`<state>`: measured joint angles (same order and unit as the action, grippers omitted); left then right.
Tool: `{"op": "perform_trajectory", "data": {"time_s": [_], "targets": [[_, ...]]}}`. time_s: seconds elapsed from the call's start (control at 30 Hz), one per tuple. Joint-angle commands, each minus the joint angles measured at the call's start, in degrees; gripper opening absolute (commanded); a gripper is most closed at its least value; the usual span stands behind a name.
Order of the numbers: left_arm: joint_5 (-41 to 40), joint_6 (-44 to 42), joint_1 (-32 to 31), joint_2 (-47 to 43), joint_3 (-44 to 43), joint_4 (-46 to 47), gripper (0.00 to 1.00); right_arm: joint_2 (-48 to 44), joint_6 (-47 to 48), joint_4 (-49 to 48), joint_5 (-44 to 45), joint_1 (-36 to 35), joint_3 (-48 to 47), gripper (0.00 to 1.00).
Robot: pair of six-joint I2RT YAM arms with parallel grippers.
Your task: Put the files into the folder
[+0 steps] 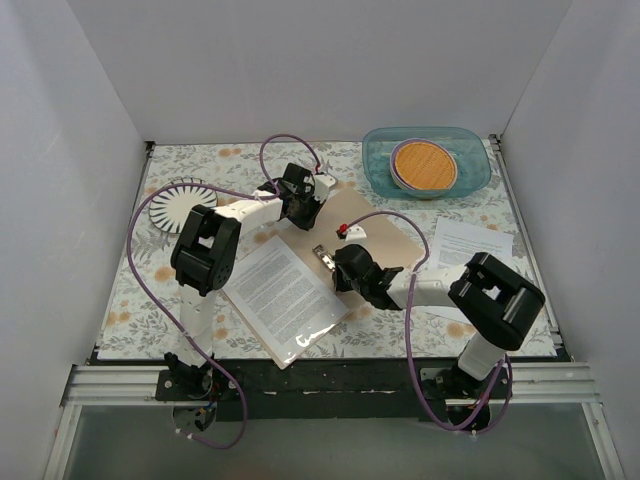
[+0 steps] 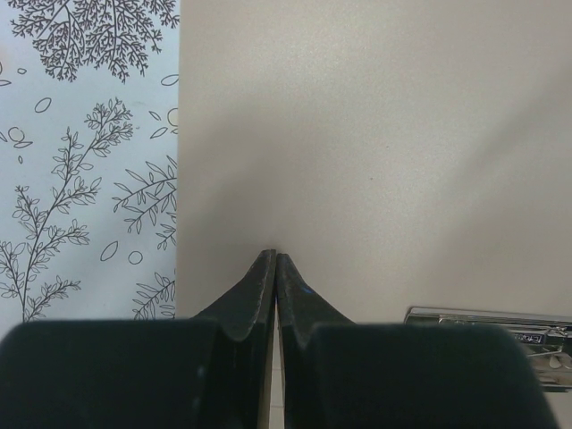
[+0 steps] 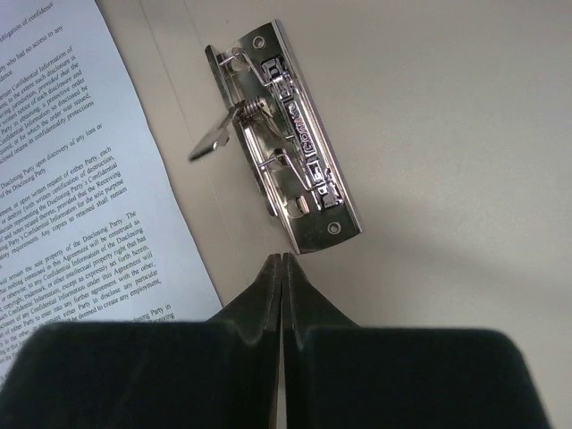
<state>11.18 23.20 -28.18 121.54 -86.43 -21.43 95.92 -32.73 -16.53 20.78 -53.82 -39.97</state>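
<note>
Left jaws closed tip to tip, gripping nothing, at or just above the tan cover of the folder [image 2: 375,134] near its far-left edge, patterned desk [image 2: 80,179] just beside. Right jaws also closed and empty, tips just short of the near end of the metal clip [image 3: 286,134], whose lever looks raised. One of the files [image 3: 80,179] lies on the folder's left half just beside the clip, possibly under the clear sleeve, glare too strong to say. A second sheet [image 1: 472,240] lies loose on the desk right of the folder, partly under the right arm [image 1: 470,295].

Judgement: the step in hand is steadying the open folder at the clip before fetching the loose sheet. To do it well, press the left tips on the cover so it cannot slide; open the right jaws only once clear of the clip; drag the loose sheet by an edge toward the folder rather than pinching flat paper from above; line it up with the first sheet before the lever goes down.

In the way: the raised lever could snag a sliding sheet; the right arm overlies the loose sheet.

Further out: blue tray [image 1: 375,170] with a round wooden disc [image 1: 424,165] near the folder's far-right corner; striped disc [image 1: 180,207] on the far left, apart from the folder.
</note>
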Motion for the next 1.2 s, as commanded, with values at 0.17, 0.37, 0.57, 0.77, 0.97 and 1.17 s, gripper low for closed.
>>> {"op": "perform_trajectory", "data": {"time_s": [0.17,0.37,0.57,0.77,0.97,1.17], "targets": [[-2.0,-0.5,0.3,4.2,2.0,-9.3,0.0,4.5,-2.2,22.2,-3.5,-0.7,5.8,0.01],[-2.0,-0.8,0.3,4.0,2.0,-9.3,0.0,-4.4,0.8,20.8,-2.4,-0.7,3.0,0.05],[0.3,-0.9,0.3,4.2,-0.4,-10.6,0.0,-8.3,8.6,17.1,-7.6,2.7,-3.4,0.06],[2.1,-0.8,0.2,5.2,-3.2,-11.8,0.0,-3.4,14.0,13.1,-14.8,7.1,-9.0,0.01],[2.4,-0.5,0.2,6.3,-4.4,-12.6,0.0,0.8,18.7,13.5,-18.0,7.7,-15.9,0.01],[2.9,-0.3,0.2,6.3,-3.8,-12.6,0.0,1.4,21.3,12.1,-17.6,7.0,-17.9,0.01]]}}
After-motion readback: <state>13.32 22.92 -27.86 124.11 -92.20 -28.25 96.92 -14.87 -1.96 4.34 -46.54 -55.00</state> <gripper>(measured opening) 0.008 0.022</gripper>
